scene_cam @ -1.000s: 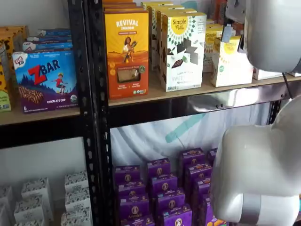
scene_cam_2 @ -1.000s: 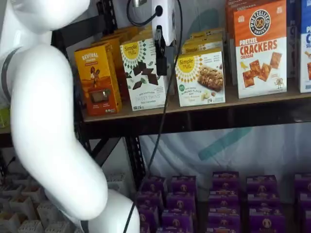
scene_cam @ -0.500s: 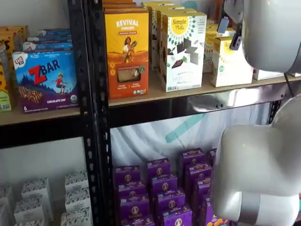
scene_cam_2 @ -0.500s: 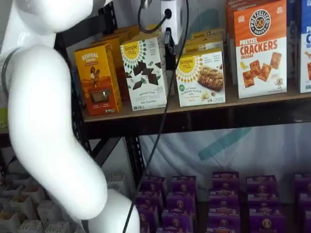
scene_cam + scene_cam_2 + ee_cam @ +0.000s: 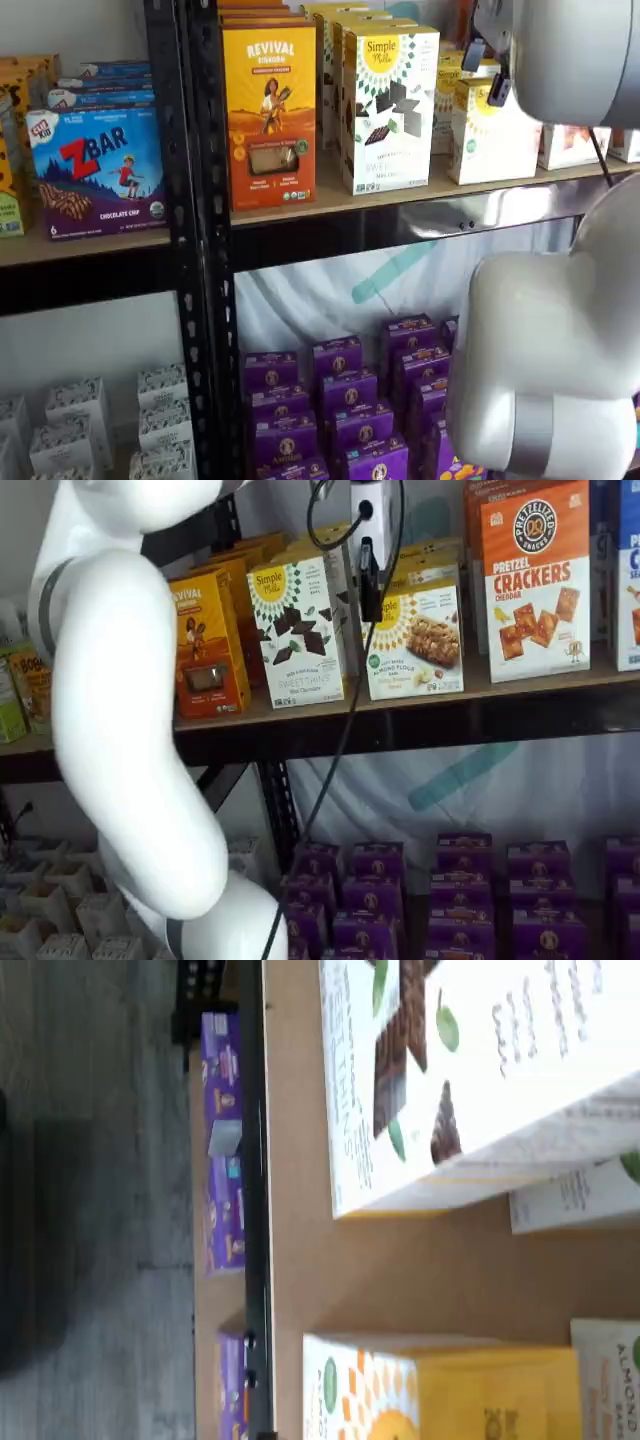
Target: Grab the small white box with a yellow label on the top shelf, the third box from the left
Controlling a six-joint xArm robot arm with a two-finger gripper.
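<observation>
The small white box with a yellow sun circle stands on the top shelf, to the right of the taller white box with the dark geometric pattern. It also shows in a shelf view and in the wrist view, where its yellow upper face shows. My gripper hangs from above with its white body and a black finger in front of the small box's upper left corner. The finger shows side-on, but the gripper is open. In a shelf view it is partly hidden by the arm.
An orange Revival box stands left of the taller white box. A white-and-orange crackers box stands to the right. Several purple boxes fill the lower shelf. My white arm covers the left of a shelf view. A black cable hangs down.
The gripper has moved right along the top shelf, from in front of the taller white box to the small white box's left edge. The boxes have not moved.
</observation>
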